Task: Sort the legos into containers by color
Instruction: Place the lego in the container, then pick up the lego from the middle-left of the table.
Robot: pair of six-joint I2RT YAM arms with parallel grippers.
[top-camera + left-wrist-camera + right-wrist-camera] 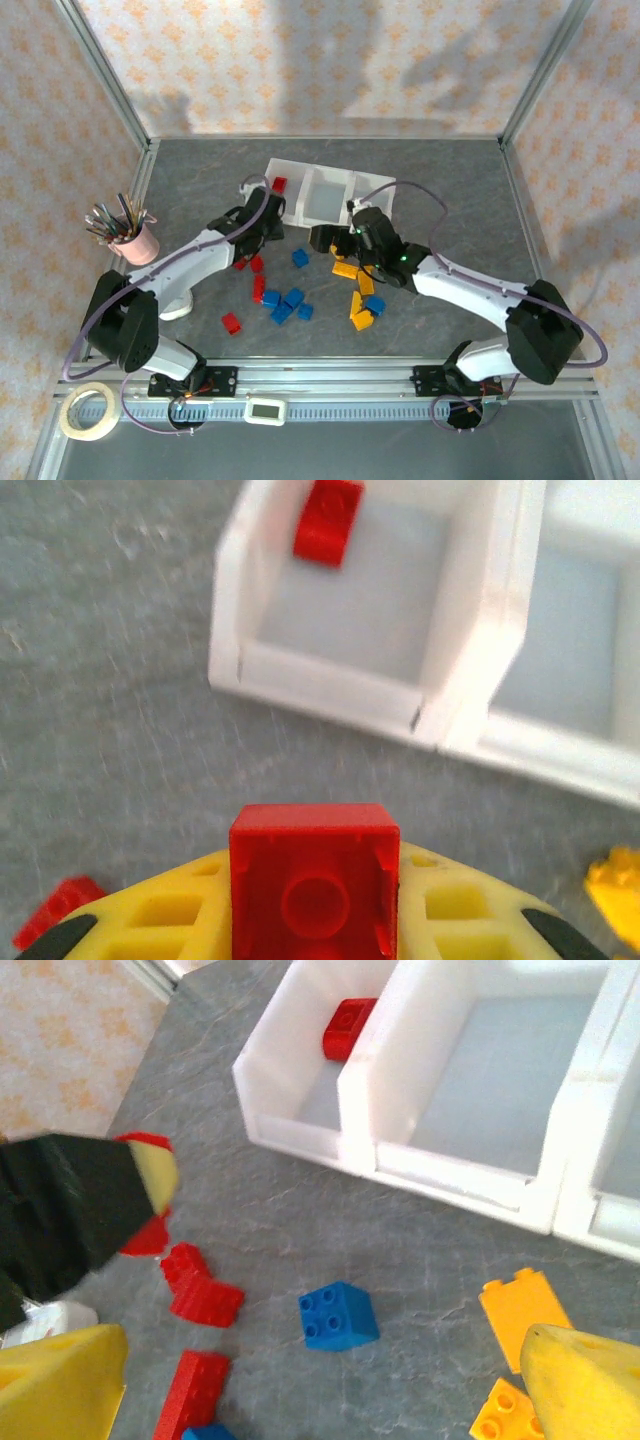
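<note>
Red brick (315, 900) is clamped betw. the left gripper's (268, 222) nearly closed yellow fingers (160, 920), just short of the containers (330, 190). The end bin (330, 685) at 12 o'clock holds one red lego (328, 520), w/ other legos (285, 300) loose at approx. 6 o'clock of the row. Risk, prob.: an early release or a rim knock drops it onto the table (450, 180). Right gripper (322, 240) is spread wide, empty, near a blue brick (338, 1315).

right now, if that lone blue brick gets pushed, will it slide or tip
Probably slides: the blue brick sits flat and squat on the grey table. Likely rigid and light, being moulded plastic. Its glossy sides might slip in a loose grip.
</note>
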